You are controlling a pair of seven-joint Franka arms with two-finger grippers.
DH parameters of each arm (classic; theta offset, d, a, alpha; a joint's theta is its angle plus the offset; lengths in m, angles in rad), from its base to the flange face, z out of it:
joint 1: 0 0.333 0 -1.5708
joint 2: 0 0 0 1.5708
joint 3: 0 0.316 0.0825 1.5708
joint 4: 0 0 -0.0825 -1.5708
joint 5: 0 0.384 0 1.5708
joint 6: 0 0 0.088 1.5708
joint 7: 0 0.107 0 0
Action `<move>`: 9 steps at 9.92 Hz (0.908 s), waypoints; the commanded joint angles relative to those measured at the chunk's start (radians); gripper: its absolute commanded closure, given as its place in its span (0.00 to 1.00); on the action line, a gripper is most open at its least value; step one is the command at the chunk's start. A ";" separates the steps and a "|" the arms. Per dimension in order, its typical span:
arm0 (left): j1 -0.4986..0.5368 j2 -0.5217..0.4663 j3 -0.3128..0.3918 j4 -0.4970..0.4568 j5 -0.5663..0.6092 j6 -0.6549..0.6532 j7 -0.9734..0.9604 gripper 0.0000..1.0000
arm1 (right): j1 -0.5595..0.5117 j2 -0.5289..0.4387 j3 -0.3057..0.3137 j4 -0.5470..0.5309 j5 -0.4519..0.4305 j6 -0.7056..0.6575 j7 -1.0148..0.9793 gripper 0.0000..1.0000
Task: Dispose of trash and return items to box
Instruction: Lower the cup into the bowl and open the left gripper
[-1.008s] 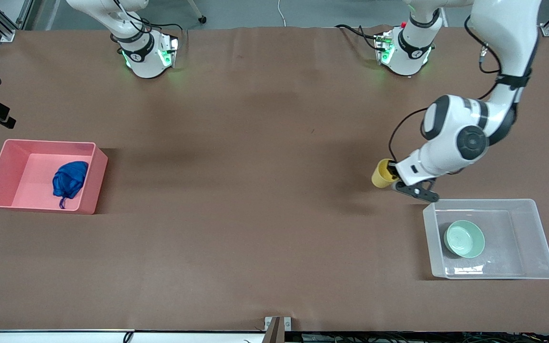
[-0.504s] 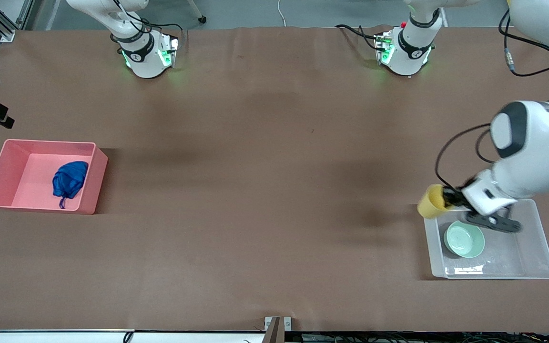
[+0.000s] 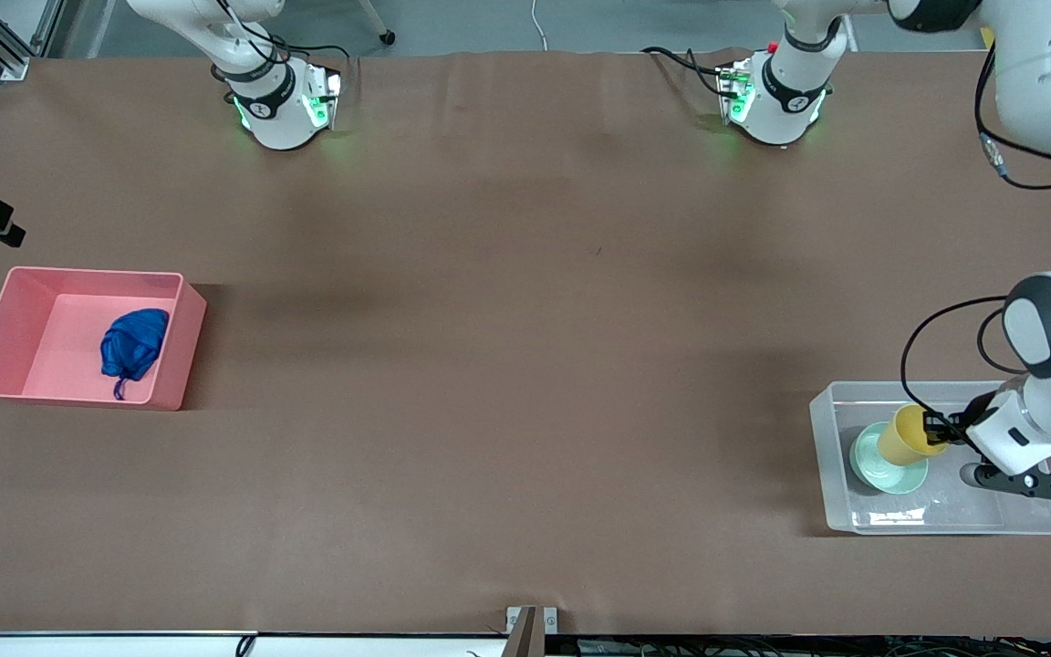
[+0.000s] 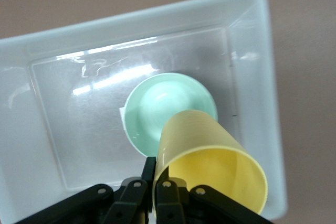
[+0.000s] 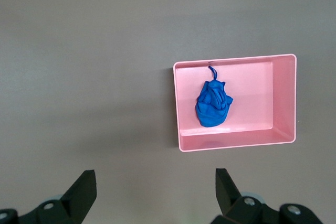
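Over the clear box (image 3: pixel 936 520), at the left arm's end of the table (image 3: pixel 507 365), the left hand (image 3: pixel 938 427) grips the yellow cup's (image 3: pixel 904 436) rim, tilted above the mint bowl (image 3: pixel 881 465) inside the box. Toward the right arm's end of the table, well apart from the box, the blue wad (image 3: pixel 131 347) lies in the pink bin (image 3: pixel 170 365). The right hand (image 5: pixel 155 192) waits high over the table, fingers spread wide, holding nothing.

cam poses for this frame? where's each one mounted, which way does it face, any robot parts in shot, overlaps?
Front: high across the table, facing both bases; shows pink bin, clear box, and the left gripper gripping the yellow cup.
Left wrist: on the left arm, looking down into the box at the mint bowl and cup; own fingers show.
Right wrist: high over the table, looking down on the pink bin and blue wad; right gripper open.
Shared: front sees everything both wrists see.
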 commanded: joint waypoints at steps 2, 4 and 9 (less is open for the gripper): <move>0.015 0.110 0.009 0.030 0.003 0.043 0.019 0.99 | -0.016 -0.008 0.014 -0.001 0.002 0.005 0.001 0.00; 0.024 0.124 0.009 0.019 0.001 0.043 0.016 0.93 | -0.016 -0.008 0.012 -0.001 0.003 -0.005 0.001 0.00; 0.015 -0.054 -0.002 0.007 -0.013 0.022 -0.003 0.00 | -0.014 -0.008 0.012 -0.001 0.003 -0.007 -0.001 0.00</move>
